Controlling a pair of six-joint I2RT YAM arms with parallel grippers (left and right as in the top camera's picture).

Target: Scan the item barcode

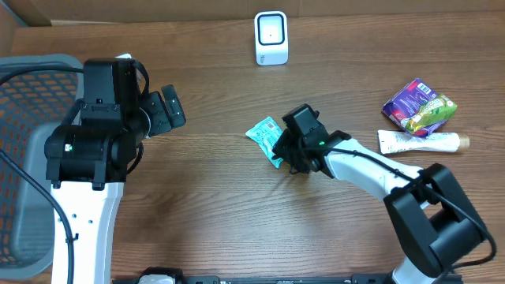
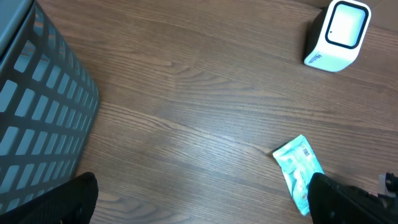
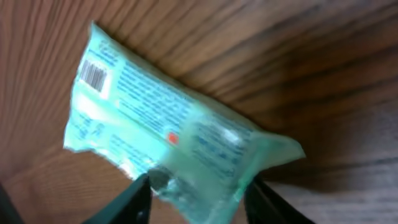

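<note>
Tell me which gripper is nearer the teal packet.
Right. The right gripper is over the packet, its fingers either side of one end. The left gripper hangs well away across the table, by the basket.

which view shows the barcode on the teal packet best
Right wrist: the barcode sits close up and unobstructed on the packet. Left wrist shows it tiny; overhead shows the packet partly under the right gripper, barcode too small to read.

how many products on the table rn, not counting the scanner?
3. Teal packet mid-table at the right gripper; purple-green pouch far right; white tube just below it in the overhead view. Basket may hide more.
</note>
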